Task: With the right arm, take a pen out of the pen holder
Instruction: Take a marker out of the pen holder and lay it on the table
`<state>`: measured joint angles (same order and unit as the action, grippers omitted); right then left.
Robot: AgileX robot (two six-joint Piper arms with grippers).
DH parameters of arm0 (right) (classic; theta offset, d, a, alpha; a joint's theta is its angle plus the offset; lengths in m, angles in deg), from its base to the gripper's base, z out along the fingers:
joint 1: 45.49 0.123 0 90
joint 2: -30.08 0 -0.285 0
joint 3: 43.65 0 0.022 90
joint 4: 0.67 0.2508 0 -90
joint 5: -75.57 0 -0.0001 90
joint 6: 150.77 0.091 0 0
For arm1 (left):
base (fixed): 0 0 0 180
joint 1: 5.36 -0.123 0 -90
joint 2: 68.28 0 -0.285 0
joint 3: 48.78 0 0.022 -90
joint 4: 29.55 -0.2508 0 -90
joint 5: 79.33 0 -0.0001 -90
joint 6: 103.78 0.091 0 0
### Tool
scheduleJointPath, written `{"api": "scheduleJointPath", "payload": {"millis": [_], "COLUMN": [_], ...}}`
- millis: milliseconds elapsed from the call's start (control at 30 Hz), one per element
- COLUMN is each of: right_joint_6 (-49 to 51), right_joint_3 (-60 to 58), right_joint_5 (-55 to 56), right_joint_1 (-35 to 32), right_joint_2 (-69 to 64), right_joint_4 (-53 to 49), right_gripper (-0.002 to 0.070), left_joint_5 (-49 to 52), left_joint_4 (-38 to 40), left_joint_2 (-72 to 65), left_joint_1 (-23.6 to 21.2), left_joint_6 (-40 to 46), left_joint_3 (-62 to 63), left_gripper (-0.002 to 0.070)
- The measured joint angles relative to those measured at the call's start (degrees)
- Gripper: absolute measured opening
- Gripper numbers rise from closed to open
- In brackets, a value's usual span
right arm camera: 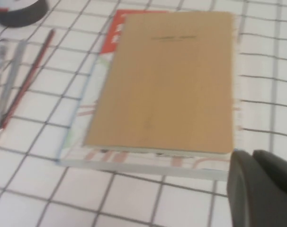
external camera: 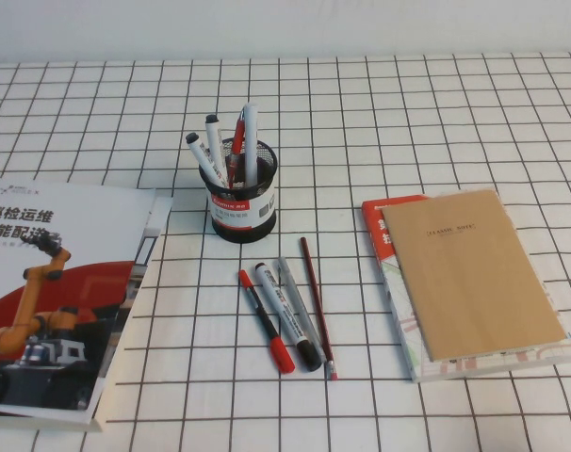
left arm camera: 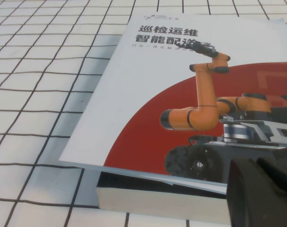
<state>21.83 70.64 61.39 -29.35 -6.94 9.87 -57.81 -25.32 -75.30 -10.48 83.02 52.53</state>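
A black mesh pen holder (external camera: 243,202) stands mid-table, and its base also shows in the right wrist view (right arm camera: 20,12). Several pens stick up from it: white markers (external camera: 205,155) and a red pen (external camera: 237,137). Neither arm appears in the high view. My right gripper (right arm camera: 252,153) hovers near the front edge of the brown notebook (right arm camera: 167,80), well to the right of the holder, shut and holding nothing. My left gripper (left arm camera: 255,163) hangs shut and empty over the near edge of the robot-cover book (left arm camera: 181,94).
In front of the holder lie a red pen (external camera: 265,320), a black marker (external camera: 287,315), a grey pen (external camera: 300,301) and a brown pencil (external camera: 316,306). The robot-cover book (external camera: 50,292) fills the front left. The brown notebook (external camera: 479,273) rests on a red-and-white book (external camera: 384,221) at right.
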Motion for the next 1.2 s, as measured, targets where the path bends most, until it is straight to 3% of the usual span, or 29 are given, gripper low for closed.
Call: {"api": "scheduleJointPath", "payload": {"millis": [267,500,767,1200], "right_joint_6": [0.0,0.0,-0.13,-0.13], "right_joint_3": [-9.94,-10.79,-11.15,-11.65], "right_joint_5": [2.56,-2.55,-9.89,-10.0], "right_joint_1": [-14.76,-15.61,-15.63,-15.63], "right_joint_2": [19.98,28.65,29.72,29.72], "right_joint_4": [0.65,-1.49,-1.8,-1.83], "right_gripper": [-0.0015,-0.0015,-0.0015,-0.0015], "left_joint_5": [0.0,0.0,0.0,0.0], "left_joint_4": [0.0,0.0,0.0,0.0], "left_joint_2": [0.0,0.0,0.0,0.0], "left_joint_1": [0.0,0.0,0.0,0.0], "left_joint_6": [0.0,0.0,0.0,0.0], "left_joint_3": [0.0,0.0,0.0,0.0], "left_gripper": [-0.0003,-0.0003,-0.0003,-0.0003]}}
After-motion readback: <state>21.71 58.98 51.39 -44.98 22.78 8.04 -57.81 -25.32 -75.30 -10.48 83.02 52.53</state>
